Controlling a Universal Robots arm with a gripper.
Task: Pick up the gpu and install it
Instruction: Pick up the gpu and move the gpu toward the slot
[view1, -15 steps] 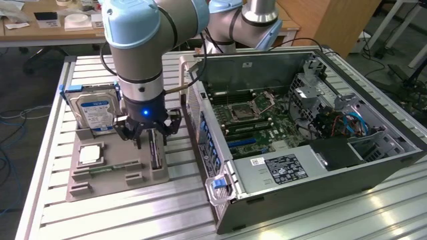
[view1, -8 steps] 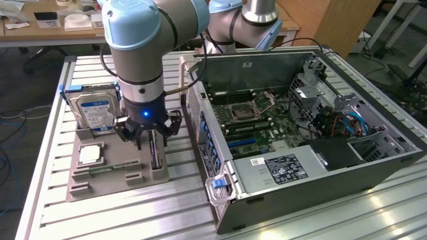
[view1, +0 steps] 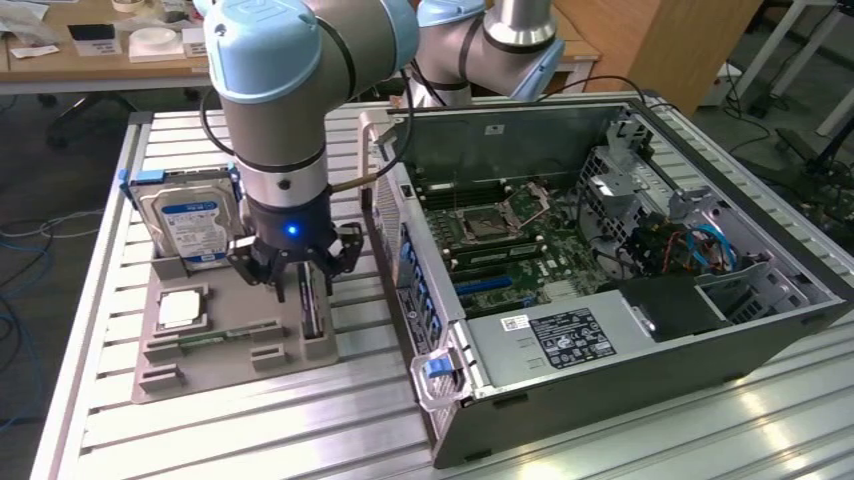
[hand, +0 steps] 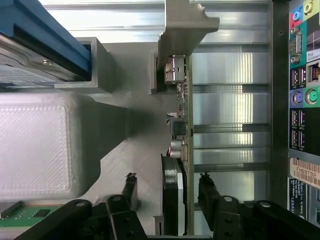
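1. My gripper (view1: 296, 270) hangs low over the tray with its dark fingers (hand: 206, 192) spread wide. One finger sits on each side of the card with a gap on both sides, and it holds nothing.
2. The gpu (hand: 186, 120), a thin green circuit card with black parts and a silver metal end bracket, stands on its long edge directly beneath the gripper. It is slotted into a grey plastic holder tray (view1: 234, 365) on the ribbed aluminium desk (view1: 267, 430).
3. I judge the card light and stiff but fragile, with a thin bare board and small parts standing proud of it.
4. The best hold looks to be across the two flat faces at the black cooler block near mid-length, where the fingers now line up. I would keep off the bracket end and the small silver capacitors.
5. The smooth faces may be slippery, so an off-centre pinch could let the card tilt.
6. A boxy silver hard drive with a blue-white label (view1: 191, 225) stands upright in the same tray, just to one side of the gripper. The open grey computer case (view1: 601, 250) lies near on the other side.
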